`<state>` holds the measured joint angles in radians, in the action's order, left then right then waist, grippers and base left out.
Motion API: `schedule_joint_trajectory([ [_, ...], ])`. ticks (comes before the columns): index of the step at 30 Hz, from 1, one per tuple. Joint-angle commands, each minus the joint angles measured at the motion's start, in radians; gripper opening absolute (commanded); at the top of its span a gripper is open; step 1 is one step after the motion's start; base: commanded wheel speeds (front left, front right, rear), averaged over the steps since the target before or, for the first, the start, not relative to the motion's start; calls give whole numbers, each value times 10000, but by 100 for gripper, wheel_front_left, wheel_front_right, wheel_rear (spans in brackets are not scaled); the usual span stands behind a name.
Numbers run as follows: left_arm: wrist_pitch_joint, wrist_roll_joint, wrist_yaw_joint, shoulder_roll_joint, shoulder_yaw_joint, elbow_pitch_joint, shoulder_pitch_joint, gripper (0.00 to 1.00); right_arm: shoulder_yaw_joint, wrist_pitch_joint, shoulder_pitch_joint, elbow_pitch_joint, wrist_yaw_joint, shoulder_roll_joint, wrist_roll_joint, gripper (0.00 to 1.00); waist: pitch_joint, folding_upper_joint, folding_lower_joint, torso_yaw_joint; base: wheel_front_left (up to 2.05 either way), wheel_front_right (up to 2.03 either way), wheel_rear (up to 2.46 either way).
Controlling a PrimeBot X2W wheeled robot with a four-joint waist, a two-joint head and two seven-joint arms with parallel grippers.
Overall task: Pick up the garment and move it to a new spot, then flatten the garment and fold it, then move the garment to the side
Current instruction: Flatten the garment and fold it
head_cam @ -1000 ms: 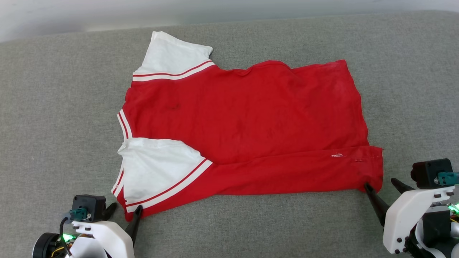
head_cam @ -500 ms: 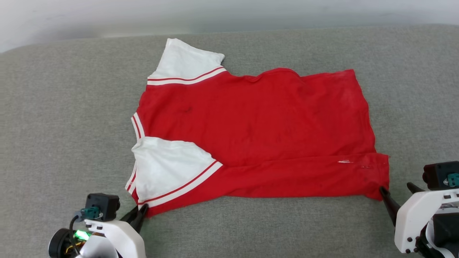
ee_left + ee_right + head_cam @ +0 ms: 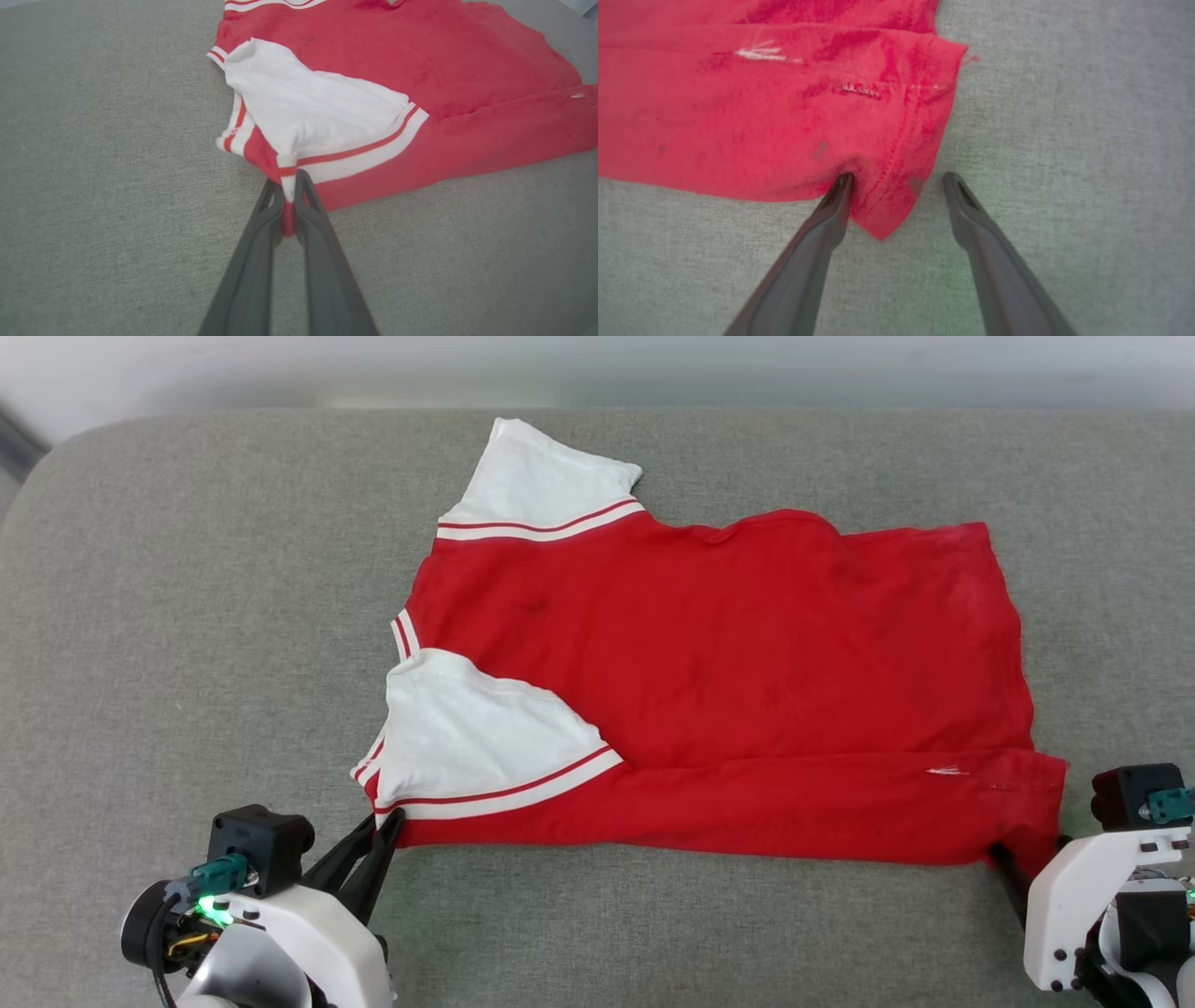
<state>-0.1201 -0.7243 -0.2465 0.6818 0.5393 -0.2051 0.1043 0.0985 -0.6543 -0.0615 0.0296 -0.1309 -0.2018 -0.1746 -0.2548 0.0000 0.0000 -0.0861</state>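
On grey cushion (image 3: pixel 187 616), left end effector (image 3: pixel 290 186) pinching garment (image 3: pixel 728 663) corner, right end effector (image 3: pixel 899 176) wide

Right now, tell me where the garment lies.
In the head view the garment lies spread on the grey cushion, centre-right, its near sleeve corner pinched by the left gripper and its hem corner between the fingers of the open right gripper.

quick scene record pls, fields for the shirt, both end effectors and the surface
surface: grey fabric cushion
garment: red shirt, white sleeves, spread out, near side looks folded over
left end effector: shut, pinching striped trim by the near sleeve
right end effector: open, fingers straddling the near hem corner
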Motion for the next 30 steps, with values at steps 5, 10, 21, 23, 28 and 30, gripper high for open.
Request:
schedule_joint_trajectory([
  [5, -15, 64, -45, 63, -2, -169, 36, 0, -238, -35, -35, 566, 3, 39, -89, 100, -215, 0, 0, -207, 0, 0, 0],
  [10, -27, 87, 22, 86, 82, 5, -18, 0, -827, -215, 10, 953, -20, -24, -258, 80, -310, 0, 0, -261, 0, 0, 0],
  [21, -107, 9, 69, 116, 229, 524, -156, 0, -635, -156, 116, 707, 12, -803, -476, 0, 193, 0, 0, -153, 0, 0, 0],
  [23, -137, -38, 30, 137, 242, 594, -227, 0, -612, -71, 105, 453, 12, -932, -632, 0, 354, 0, 0, -82, 0, 0, 0],
  [28, -132, -225, -44, 320, 231, 610, -778, 0, -508, -339, 493, -210, 12, -1363, -870, 0, 759, 0, 0, 88, 0, 0, 0],
  [30, -137, -363, -61, 391, 249, 529, -1098, 0, -450, -490, 735, -491, 12, -1514, -965, 0, 879, 0, 0, 152, 0, 0, 0],
])
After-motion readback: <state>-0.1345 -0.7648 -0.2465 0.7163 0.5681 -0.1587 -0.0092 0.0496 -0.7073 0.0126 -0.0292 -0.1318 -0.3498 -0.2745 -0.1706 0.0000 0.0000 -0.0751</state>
